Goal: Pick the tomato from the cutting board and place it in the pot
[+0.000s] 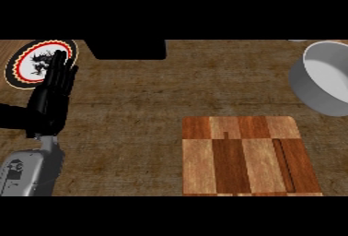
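Note:
The wooden cutting board (248, 156) lies at the lower right of the counter, and I see no tomato on it. The grey pot (325, 78) stands at the upper right edge, partly cut off by the view; what shows of its inside holds nothing. My left hand (53, 94) is at the left, fingers straight and pointing up, resting in front of a plate. My right hand does not show.
A round plate (26, 57) with a red, white and black pattern sits at the upper left, partly behind my left hand. A black block (125, 48) lies at the counter's far edge, top centre. The brown counter (136, 115) spreads between them.

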### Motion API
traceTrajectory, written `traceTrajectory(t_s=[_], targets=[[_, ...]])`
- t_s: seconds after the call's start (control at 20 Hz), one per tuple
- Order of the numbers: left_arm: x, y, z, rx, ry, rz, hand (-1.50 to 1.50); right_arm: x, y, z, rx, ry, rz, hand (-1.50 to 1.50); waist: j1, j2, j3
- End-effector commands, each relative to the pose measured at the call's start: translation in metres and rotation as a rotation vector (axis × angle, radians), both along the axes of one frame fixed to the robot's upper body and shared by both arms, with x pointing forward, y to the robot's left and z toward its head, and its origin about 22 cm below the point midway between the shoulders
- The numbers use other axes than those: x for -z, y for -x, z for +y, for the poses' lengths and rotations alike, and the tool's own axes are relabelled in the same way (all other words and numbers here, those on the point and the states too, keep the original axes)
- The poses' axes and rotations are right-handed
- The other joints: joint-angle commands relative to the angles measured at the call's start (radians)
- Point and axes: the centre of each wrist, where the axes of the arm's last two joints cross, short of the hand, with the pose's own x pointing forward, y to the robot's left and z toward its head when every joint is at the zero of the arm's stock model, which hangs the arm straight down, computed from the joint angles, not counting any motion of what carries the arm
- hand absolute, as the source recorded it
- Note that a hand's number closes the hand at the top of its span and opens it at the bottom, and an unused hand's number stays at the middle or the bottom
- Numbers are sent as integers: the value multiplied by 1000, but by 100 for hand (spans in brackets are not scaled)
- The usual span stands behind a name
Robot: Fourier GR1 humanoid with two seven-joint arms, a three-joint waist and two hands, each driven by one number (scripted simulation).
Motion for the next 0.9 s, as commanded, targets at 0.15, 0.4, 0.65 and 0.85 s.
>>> traceTrajectory(t_s=[0.15, 0.4, 0.65, 0.85], targets=[[10, 10, 3, -7, -8, -2, 0, 39, 10, -34, 21, -312, -101, -150, 8, 2, 2], [-2, 3, -6, -6, -2, -13, 0, 74, 10, -28, -160, -335, -82, -150, 7, 3, 2], [6, 6, 18, -8, 8, -7, 0, 46, -3, -32, -236, -235, -259, -150, 8, 2, 1], [-9, 13, -10, -6, 1, -1, 0, 11, -9, -28, -232, -240, -457, -150, 3, -4, 1]])
